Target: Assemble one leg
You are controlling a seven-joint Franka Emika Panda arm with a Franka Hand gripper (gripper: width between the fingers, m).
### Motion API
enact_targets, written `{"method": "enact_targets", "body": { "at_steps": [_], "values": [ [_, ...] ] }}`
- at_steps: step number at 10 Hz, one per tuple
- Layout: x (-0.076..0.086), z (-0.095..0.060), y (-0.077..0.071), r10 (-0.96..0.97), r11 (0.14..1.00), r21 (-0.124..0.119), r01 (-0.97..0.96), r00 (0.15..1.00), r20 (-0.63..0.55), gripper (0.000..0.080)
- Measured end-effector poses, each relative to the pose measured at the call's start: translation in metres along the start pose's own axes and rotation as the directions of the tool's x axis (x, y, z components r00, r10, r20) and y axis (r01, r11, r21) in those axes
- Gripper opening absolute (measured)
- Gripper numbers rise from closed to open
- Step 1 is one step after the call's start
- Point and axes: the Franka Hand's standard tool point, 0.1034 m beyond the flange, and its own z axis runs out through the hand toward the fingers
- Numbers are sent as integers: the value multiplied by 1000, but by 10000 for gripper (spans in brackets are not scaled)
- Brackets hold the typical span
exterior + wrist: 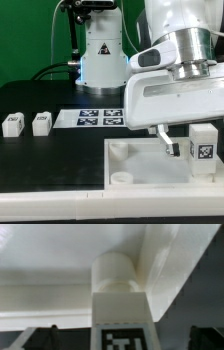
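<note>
Low over the black table (50, 150), the Panda's gripper (183, 146) hangs above the large white panel (150, 175). The leg (203, 143) appears to stand upright on that panel toward the exterior view's right, its tagged face turned to the camera. One dark fingertip shows just beside the leg on the exterior view's left, and the other is hidden, so this view alone does not settle the grip. Two round sockets (120, 150) sit at the panel's corners on the exterior view's left, inside a raised rim. Bare panel lies between them and the leg, which looks like open room for a carry, provided the leg rides above that rim. Two spare legs (12, 124) and the marker board (100, 118) lie well apart from the work. In the wrist view the leg fills the middle, tag nearest the lens, and the fingers (40, 339) stand on either side of it with clear gaps between: released and touching nothing. A rounded white form past the leg's far end may be its own peg or a socket; the picture does not tell which. The leg looks like a light, stiff plastic block, smooth enough to slip but hardly fragile. The surest hold would likely be across two opposite flat sides, about mid-height and square, so it cannot twist.
</note>
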Motion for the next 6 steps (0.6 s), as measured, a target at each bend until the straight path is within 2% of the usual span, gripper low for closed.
{"method": "enact_targets", "body": {
  "at_steps": [2, 3, 4, 5, 6],
  "values": [
    [12, -14, 2, 6, 1000, 7, -6, 999, 49, 649],
    [14, -17, 3, 10, 1000, 14, -12, 994, 107, 649],
    [21, -18, 5, 13, 1000, 14, -15, 994, 108, 649],
    [23, -17, 5, 14, 1000, 15, -16, 994, 107, 649],
    [15, -13, 5, 20, 999, 29, -27, 975, 220, 649]
  ]
}}
